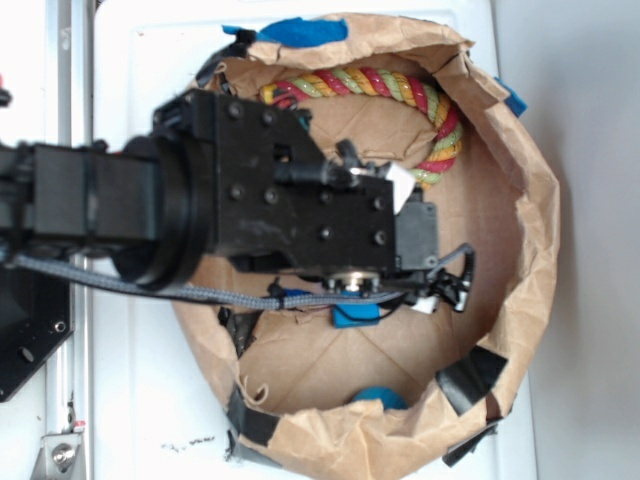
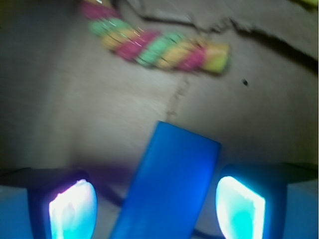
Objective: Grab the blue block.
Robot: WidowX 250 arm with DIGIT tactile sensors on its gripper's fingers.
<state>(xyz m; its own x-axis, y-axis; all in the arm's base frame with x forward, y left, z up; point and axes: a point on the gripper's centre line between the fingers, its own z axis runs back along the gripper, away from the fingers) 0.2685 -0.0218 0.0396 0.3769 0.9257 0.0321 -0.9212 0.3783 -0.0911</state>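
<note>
The blue block [image 2: 169,184] is a flat, smooth, bright blue slab with straight edges and crisp corners, clearly longer than wide. In the wrist view it lies tilted, its far end toward 1 o'clock and its near end running out of the frame at 6 o'clock. It sits between the two fingers [image 2: 72,209] of the gripper [image 2: 157,209], which are spread apart; a narrow gap shows on each side, so the pads, glowing pale cyan, are not touching it. In the exterior view only a small blue patch of the block [image 1: 355,313] shows, at about 6 o'clock beneath the black gripper [image 1: 420,285] body.

The block rests on the creased brown paper floor of a round paper bag basin [image 1: 525,230], whose torn, rolled-down rim is patched with black tape and blue tape scraps [image 1: 300,32]. The basin stands on a white tabletop [image 1: 150,400], with a pale wall or panel at 3 o'clock.

The exterior view shows the striped rope [image 1: 400,95] curving along the basin's 12 to 2 o'clock side, and a round dark-blue ball [image 1: 378,397] at 6 o'clock against the rim. The wrist view alone shows the block's full width, the fingers' spacing, and the rope's cut end [image 2: 159,47] lying well apart from the block at 12 o'clock.
</note>
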